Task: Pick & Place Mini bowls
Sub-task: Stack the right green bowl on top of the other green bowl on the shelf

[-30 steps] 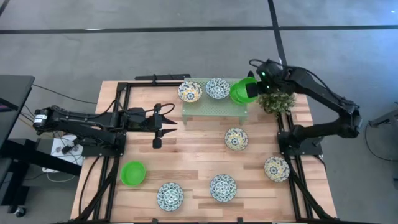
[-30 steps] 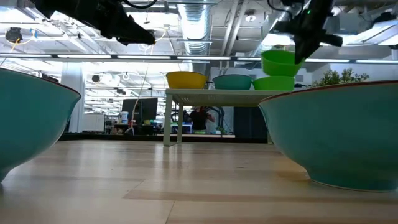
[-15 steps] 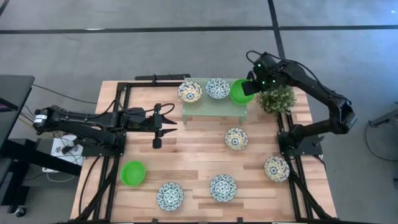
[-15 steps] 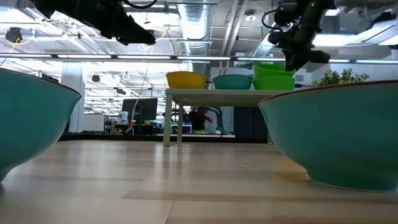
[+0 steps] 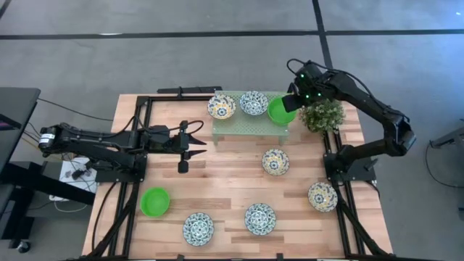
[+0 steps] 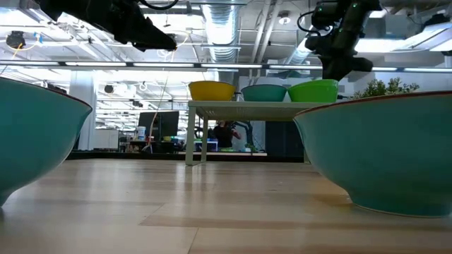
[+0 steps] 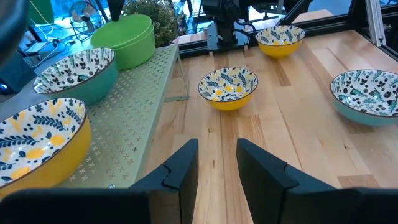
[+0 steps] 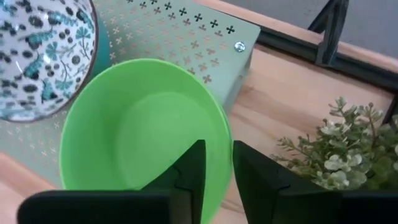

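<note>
High view: the right pincer (image 5: 291,103), fingers slightly parted astride the green bowl's (image 5: 279,109) rim, sits over the rack's (image 5: 250,122) plant-side end; the bowl rests there, so withdrawal goes straight up.

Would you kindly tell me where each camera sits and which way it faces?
High: overhead, straight down on table, both arms.
Low: tabletop height, level toward rack; arms enter from above.
Left wrist: past left gripper toward rack, patterned bowls.
Right wrist: down past right gripper at green bowl.
Shared: that green bowl shows in all four.
</note>
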You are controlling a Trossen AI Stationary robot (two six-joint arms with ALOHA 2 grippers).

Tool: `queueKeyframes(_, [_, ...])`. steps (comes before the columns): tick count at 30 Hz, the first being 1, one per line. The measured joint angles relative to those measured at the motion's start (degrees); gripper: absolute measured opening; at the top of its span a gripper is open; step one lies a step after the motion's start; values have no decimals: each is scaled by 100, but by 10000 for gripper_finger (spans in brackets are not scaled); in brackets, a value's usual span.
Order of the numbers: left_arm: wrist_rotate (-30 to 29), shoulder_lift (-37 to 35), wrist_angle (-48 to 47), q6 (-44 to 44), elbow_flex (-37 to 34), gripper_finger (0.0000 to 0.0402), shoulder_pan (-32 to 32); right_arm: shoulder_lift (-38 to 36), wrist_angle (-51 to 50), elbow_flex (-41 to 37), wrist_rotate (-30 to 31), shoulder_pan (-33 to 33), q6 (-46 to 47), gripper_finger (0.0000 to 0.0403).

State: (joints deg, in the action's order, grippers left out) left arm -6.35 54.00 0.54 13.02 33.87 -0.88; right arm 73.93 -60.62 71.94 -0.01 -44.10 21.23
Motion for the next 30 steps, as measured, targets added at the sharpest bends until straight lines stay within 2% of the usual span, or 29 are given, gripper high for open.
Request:
queueKeyframes(5, [-2, 0, 0, 0, 0, 111, 2, -7, -35, 120, -4, 2, -229, 80])
queueKeyframes(11, [-1, 0, -2, -59, 0, 111, -6, -7, -168, 1013, -15, 205, -470, 80])
queueKeyframes(15, [-2, 0, 0, -358, 0, 111, -155, -52, -525, 1625, -15, 584, -682, 80])
queueKeyframes(18, [-33, 0, 2, -505, 0, 111, -375, -220, -573, 1638, -5, 1052, -840, 80])
queueKeyframes(21, [-654, 0, 1, -951, 0, 108, -627, -457, -516, 1295, 2, 1622, -977, 79])
queueKeyframes(23, [-1095, 0, -88, -1028, 0, 104, -743, -626, -59, 821, 0, 2019, -976, 79])
queueKeyframes(27, [-1135, 0, -592, -1075, 0, 97, -876, -870, 1581, -382, -22, 2824, -505, 79])
queueKeyframes(30, [-1121, 0, -1311, -1229, 0, 97, -962, -837, 2652, -1022, -42, 3435, -187, 79])
